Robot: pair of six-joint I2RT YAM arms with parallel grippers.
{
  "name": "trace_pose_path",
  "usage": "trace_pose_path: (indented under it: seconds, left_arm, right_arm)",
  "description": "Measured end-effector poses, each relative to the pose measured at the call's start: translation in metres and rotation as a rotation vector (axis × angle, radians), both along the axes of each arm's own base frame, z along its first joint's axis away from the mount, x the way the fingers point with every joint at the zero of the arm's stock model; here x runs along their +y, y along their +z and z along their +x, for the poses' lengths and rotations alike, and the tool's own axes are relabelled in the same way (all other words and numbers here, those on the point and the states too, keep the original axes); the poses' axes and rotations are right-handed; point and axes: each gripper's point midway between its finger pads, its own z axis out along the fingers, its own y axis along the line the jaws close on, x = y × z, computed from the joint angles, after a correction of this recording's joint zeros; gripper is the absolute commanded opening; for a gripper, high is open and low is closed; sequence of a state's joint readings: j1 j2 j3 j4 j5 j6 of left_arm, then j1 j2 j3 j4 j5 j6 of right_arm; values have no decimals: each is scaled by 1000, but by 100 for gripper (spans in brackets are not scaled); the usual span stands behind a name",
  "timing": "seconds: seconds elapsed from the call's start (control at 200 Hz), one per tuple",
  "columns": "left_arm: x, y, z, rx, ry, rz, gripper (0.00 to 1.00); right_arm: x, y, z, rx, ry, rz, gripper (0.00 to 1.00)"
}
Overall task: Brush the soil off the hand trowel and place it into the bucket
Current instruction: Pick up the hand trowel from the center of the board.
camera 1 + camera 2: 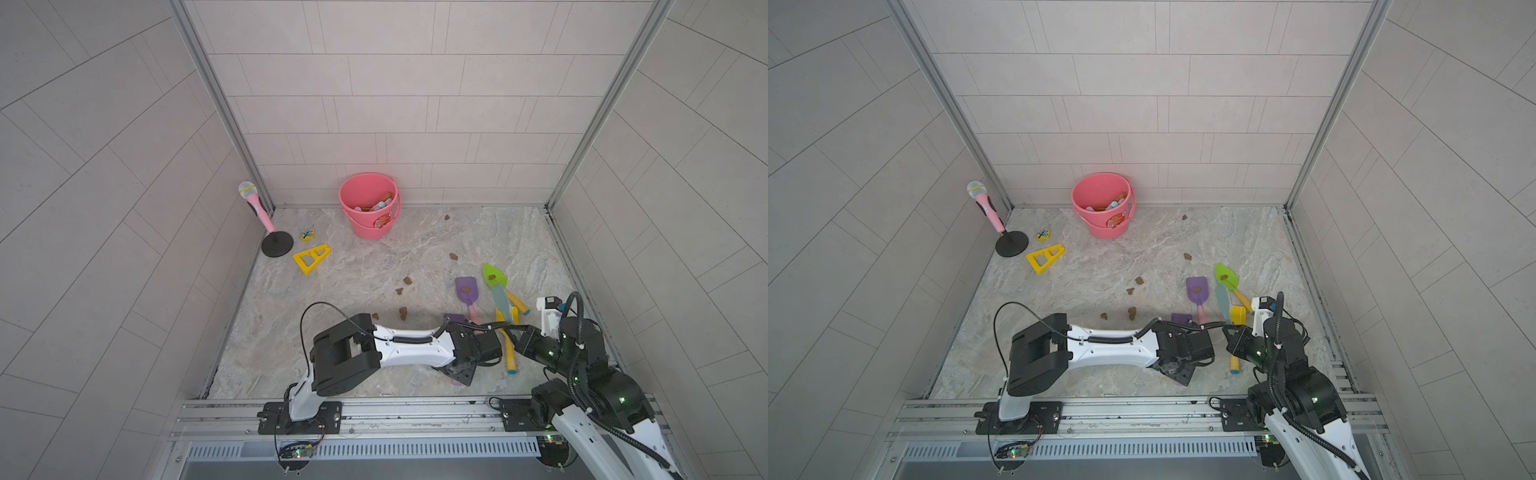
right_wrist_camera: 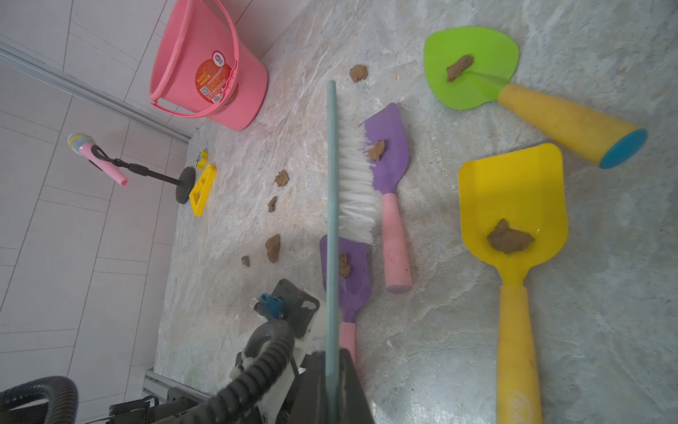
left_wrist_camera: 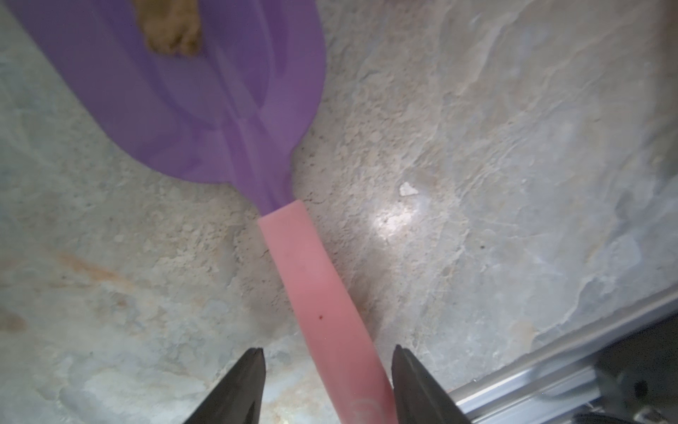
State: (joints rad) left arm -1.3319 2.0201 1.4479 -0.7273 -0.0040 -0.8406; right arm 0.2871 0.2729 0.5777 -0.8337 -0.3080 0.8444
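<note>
The left gripper (image 3: 328,352) is down at the near right of the floor (image 1: 332,291), fingers spread either side of the pink handle (image 3: 315,279) of a purple trowel (image 2: 352,290). It's not squeezing it, since there's a clear gap on one side. A soil lump (image 3: 172,33) sits on the blade (image 3: 183,102). The right gripper (image 2: 332,361) is clamped on the brush (image 2: 332,165), with the white bristles (image 2: 356,183) next to a second purple trowel (image 2: 389,147) lying just beyond. I can't tell if they touch. More soil lumps (image 1: 403,312) lie loose to the left. The bucket (image 1: 370,230) stands at the floor's far edge, well apart from both trowels.
</note>
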Motion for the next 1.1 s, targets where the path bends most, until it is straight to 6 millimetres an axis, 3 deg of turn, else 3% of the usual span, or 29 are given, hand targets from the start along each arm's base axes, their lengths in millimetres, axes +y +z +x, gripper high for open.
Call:
trace_pose_path:
  seconds: [0.18, 0.42, 0.51, 0.585, 0.725, 0.951, 1.101]
  left_arm:
    - [7, -4, -1, 5, -5, 26, 40]
    - [26, -14, -5, 8, -1, 63, 38]
    - [30, -14, -5, 5, 1, 67, 32]
    - [31, -14, -5, 3, 2, 62, 20]
    - [39, -12, -7, 2, -5, 69, 18]
    - [59, 25, -7, -14, -24, 66, 0]
    - [82, 59, -10, -22, -42, 30, 0]
  right_arm:
    - [-1, 0, 2, 6, -14, 5, 0]
    - [-4, 0, 3, 11, -47, 14, 0]
    - [-5, 0, 4, 13, -57, 18, 0]
    - [-6, 0, 5, 11, -65, 18, 0]
    - [-6, 0, 6, 13, -71, 17, 0]
    - [6, 0, 5, 26, 7, 30, 0]
    - [28, 11, -1, -8, 147, 81, 0]
